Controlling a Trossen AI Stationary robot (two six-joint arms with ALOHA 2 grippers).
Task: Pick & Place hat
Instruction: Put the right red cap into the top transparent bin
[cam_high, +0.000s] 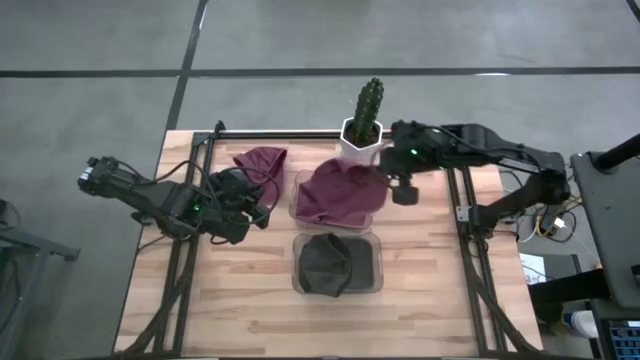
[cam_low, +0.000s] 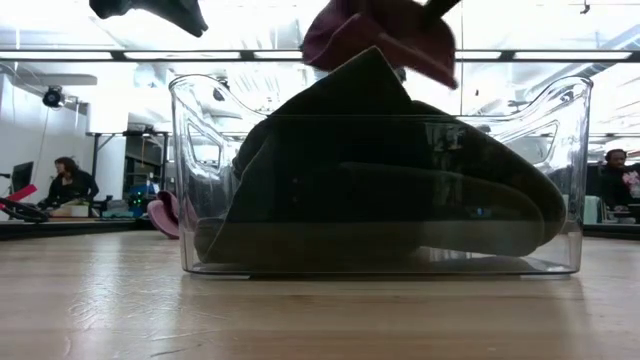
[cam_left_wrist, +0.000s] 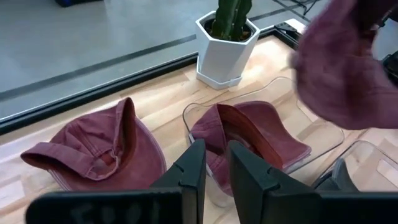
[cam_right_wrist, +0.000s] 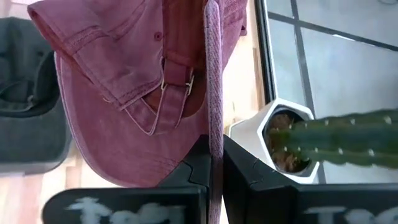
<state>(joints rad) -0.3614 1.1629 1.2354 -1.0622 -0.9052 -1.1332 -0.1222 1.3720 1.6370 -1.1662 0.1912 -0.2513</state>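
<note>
On the left side of the wooden table, the left gripper is held up high near the table's left rail. Its jaws are parted just a little, and they are holding nothing. Just past it, a dark red hat on the table is lying on the wood near the back edge, close to the left gripper but not touching it.

In the middle, two clear bins are sitting one behind the other. The back bin is holding a second dark red hat, which shows best in the left wrist view. The front bin is holding a black hat, and this hat is filling most of the bin.

Above the back bin, the hanging red hat is dangling in the air. The right gripper is pinching a thin edge of this hat, with its jaws squeezed tight on the cloth. The hat is drooping down below the gripper.

Right behind the back bin, a green cactus is standing up straight in a white pot near the table's back edge.
</note>
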